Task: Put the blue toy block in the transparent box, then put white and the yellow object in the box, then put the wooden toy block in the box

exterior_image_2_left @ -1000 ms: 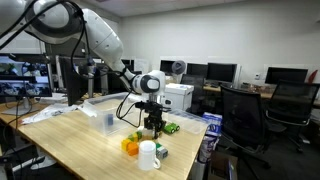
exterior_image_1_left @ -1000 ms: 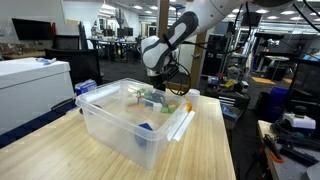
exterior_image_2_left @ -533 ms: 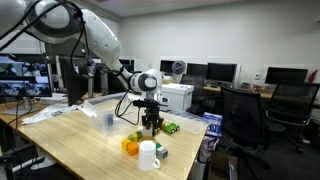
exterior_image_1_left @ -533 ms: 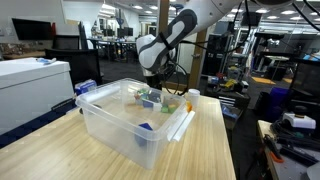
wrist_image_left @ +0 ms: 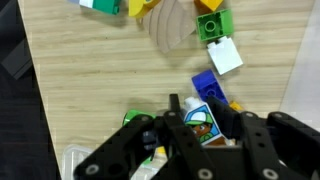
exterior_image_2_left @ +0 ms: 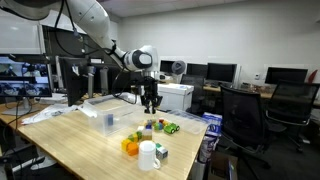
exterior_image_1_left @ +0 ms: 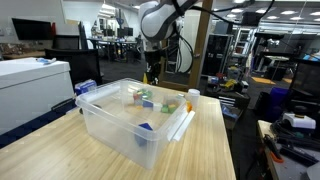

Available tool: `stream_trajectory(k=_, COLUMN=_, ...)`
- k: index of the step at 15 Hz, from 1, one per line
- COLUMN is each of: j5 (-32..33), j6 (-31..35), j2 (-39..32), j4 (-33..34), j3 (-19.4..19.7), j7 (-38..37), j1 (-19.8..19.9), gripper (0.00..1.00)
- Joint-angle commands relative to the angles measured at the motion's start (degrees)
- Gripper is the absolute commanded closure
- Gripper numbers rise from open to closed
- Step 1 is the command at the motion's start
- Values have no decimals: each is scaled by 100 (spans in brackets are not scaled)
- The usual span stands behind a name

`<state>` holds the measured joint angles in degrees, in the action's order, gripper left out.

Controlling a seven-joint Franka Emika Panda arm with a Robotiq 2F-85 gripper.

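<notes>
The transparent box (exterior_image_1_left: pixel 120 118) stands on the table with the blue toy block (exterior_image_1_left: pixel 146 127) inside, against its near wall. My gripper (exterior_image_1_left: pixel 152 75) hangs above the table behind the box; it also shows in an exterior view (exterior_image_2_left: pixel 150 104). In the wrist view the gripper (wrist_image_left: pixel 196 103) is shut on a small white block with a cartoon face (wrist_image_left: pixel 203 118). Below it on the table lie another blue piece (wrist_image_left: pixel 207 85), a white block (wrist_image_left: pixel 225 57) and a green block (wrist_image_left: pixel 210 25). A yellow piece (exterior_image_2_left: pixel 128 143) and an orange-brown block (exterior_image_2_left: pixel 134 149) sit near the table's edge.
A white cylinder (exterior_image_2_left: pixel 148 155) stands beside the yellow piece, with a green block (exterior_image_2_left: pixel 171 127) farther back. Office chairs (exterior_image_2_left: pixel 240 115) and desks with monitors ring the table. The table edge (wrist_image_left: pixel 295 60) runs close to the loose blocks.
My gripper has risen straight up from the cluster of blocks on the table, carrying the white picture block. The box and the blue block in it have not moved.
</notes>
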<state>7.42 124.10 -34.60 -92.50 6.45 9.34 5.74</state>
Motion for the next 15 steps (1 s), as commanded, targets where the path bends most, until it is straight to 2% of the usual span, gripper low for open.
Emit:
stream_trajectory(k=1, j5=116, j6=325, j2=1017, j4=-1019, j3=-150, j7=128, j1=-31, gripper=92)
stream_trajectory(k=9, j5=-67, j6=557, j2=2221, j4=-2298, j3=-711, j7=726, j1=-241, gripper=92)
stream_trajectory(k=12, j5=-105, j6=633, j2=2417, j4=-2680, j3=-898, j7=1253, j1=-329, gripper=92)
stream_trajectory(k=15, j5=-217, j6=634, j2=2538, j4=-3047, j3=-1066, j7=2115, j1=-348, gripper=92)
